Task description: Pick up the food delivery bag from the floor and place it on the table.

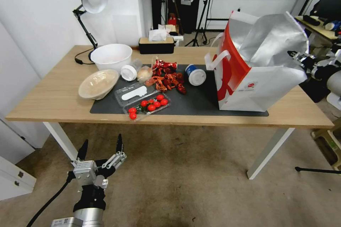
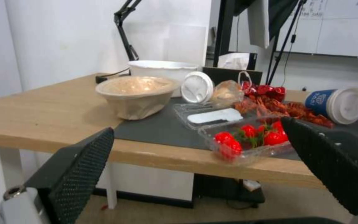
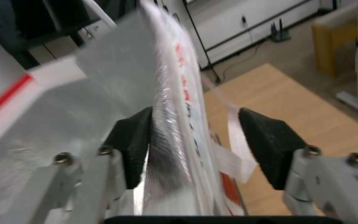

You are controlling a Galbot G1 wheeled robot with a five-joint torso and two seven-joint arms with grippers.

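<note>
You are looking at the bag (image 1: 261, 85) standing upright on the table (image 1: 53, 99), near its right edge, with its base on the right end of the grey mat (image 1: 199, 104). Its foil-lined top is gaping open and its white strap handles are hanging toward the table's middle. Your right gripper (image 1: 296, 56) is sitting at the bag's upper right rim, off the table's right edge; in the right wrist view, the right gripper's black pads (image 3: 272, 144) are spread apart with the bag's wall (image 3: 175, 124) standing between them, one pad lying against the foil and the other well clear of it, so nothing is being pinched. Your left gripper (image 1: 101, 147) is hovering at about tabletop height in front of the table's front left corner, fingers spread wide and holding nothing. On the mat's left part a tray of tomatoes (image 1: 149, 105) is lying at the front edge, a heap of red shells (image 1: 167, 78) is sitting just behind it, and a blue cup (image 1: 195, 74) is lying on its side between the heap and the bag. A white bowl (image 1: 111, 56) and a tan bowl (image 1: 98, 84) are resting toward the table's left, with a lamp (image 1: 90, 3) at the back left.
</note>
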